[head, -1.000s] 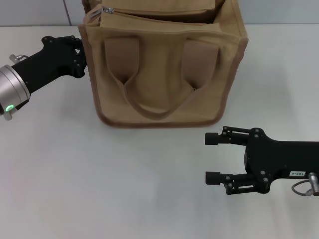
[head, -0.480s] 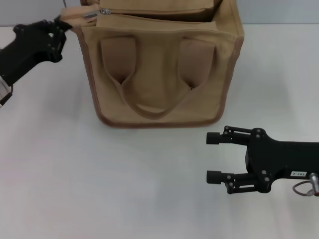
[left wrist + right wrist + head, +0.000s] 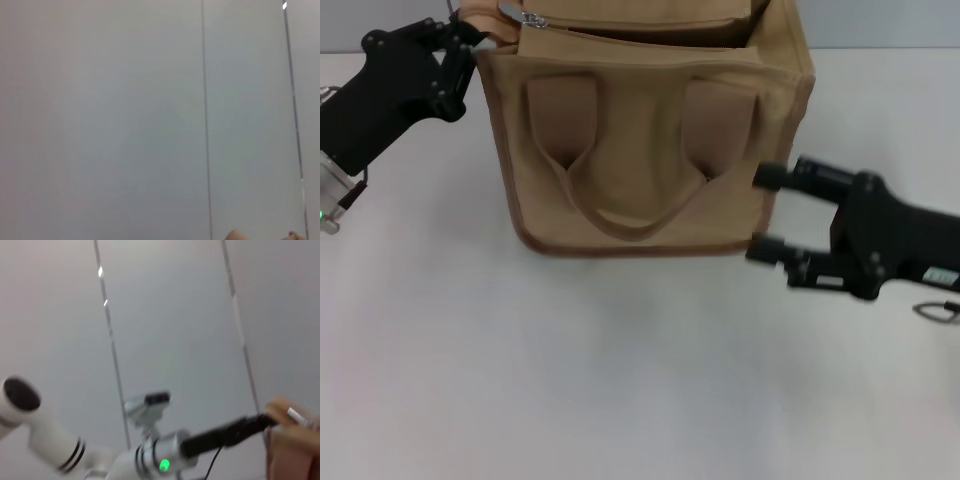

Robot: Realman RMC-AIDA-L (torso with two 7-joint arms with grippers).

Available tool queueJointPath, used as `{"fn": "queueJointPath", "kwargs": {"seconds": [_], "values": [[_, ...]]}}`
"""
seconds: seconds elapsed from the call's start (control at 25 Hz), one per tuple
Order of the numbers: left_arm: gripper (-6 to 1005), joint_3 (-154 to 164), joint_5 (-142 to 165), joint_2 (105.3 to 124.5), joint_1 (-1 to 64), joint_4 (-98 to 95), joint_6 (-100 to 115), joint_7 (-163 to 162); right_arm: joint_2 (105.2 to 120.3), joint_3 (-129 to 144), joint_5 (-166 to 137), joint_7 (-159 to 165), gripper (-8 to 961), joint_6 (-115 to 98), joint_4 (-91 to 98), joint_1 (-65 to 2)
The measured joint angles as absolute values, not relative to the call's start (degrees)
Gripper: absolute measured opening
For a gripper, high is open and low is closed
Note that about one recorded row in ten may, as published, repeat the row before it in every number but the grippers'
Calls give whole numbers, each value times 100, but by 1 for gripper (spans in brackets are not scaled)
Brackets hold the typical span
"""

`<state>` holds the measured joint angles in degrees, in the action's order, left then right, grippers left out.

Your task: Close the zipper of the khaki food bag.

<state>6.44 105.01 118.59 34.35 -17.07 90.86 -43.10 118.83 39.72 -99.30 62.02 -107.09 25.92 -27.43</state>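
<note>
My boxy khaki canvas food bag [image 3: 640,130] carries darker brown edge trim, two darker brown strap patches and a khaki loop handle. Its khaki-edged zipper [image 3: 620,22] ends in a shiny silver pull. My left gripper [image 3: 460,45] and right gripper [image 3: 765,215] are matte black against the plain white table [image 3: 520,380].

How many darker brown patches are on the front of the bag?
2. One patch sits on the bag front toward the robot's left, the other patch toward its right. Other sides are hidden.

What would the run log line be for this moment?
left pincer: at top corner of boxy khaki canvas bag | right pincer: open beside bag's lower corner | silver zipper pull: near left end
</note>
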Motion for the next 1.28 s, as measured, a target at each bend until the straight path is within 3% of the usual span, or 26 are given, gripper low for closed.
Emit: {"fn": "queueJointPath", "kwargs": {"seconds": [0.56, 0.76, 1.28], "values": [[41, 686, 10482, 11856, 3640, -1564, 9440, -4349, 11876, 3982, -9550, 6921, 709, -10723, 2601, -2998], [41, 681, 10482, 11856, 3571, -1564, 9439, -4351, 11795, 3923, -9510, 7679, 705, -10713, 2761, -3182], [41, 684, 10486, 11857, 3565, -1480, 9515, -4368, 11274, 3956, -10018, 10770, 694, -9605, 3583, -4716]]}}
